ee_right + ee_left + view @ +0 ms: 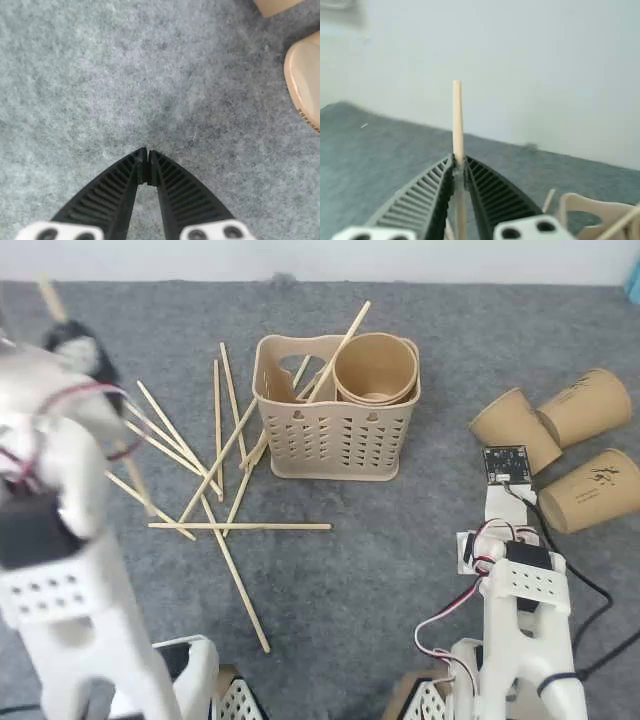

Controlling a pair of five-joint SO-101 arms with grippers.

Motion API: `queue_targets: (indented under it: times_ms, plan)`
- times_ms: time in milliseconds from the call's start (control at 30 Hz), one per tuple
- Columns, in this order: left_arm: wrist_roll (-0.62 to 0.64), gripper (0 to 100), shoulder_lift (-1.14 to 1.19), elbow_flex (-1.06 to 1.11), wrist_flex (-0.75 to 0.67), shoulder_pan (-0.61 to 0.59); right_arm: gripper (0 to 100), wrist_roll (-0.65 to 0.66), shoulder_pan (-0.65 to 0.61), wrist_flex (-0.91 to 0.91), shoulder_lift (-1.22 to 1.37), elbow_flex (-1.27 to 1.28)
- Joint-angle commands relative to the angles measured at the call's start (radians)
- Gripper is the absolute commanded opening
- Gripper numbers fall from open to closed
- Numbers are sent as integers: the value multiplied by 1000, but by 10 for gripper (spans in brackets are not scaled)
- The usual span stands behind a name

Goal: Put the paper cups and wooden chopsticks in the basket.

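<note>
My left gripper is shut on a wooden chopstick, which stands upright between the fingers, lifted above the carpet. In the high view that arm is raised at the far left, the chopstick's tip poking up behind it. The beige basket sits mid-table holding stacked paper cups and a couple of chopsticks. Several loose chopsticks lie scattered left of the basket. Three paper cups lie on their sides at the right. My right gripper is shut and empty just above the carpet, near those cups.
Grey carpet covers the table. A pale wall rises behind the far edge. Open carpet lies in front of the basket and between the two arms.
</note>
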Motion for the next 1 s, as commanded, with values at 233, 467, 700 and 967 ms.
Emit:
queue_targets:
  times_ms: [233, 467, 700, 967]
  plan:
    - [6, 13, -293, 466, -704, 353, 8, 12, -5, -10, -38, -6]
    - [6, 13, -305, 704, -1183, 416, 8, 14, -5, -12, -38, -6]
    - [2, 13, -239, 685, -1335, 473, 8, 14, -12, -18, -38, -6]
    - [-3, 13, -29, 618, -1353, 462, 8, 14, -12, -18, -38, -6]
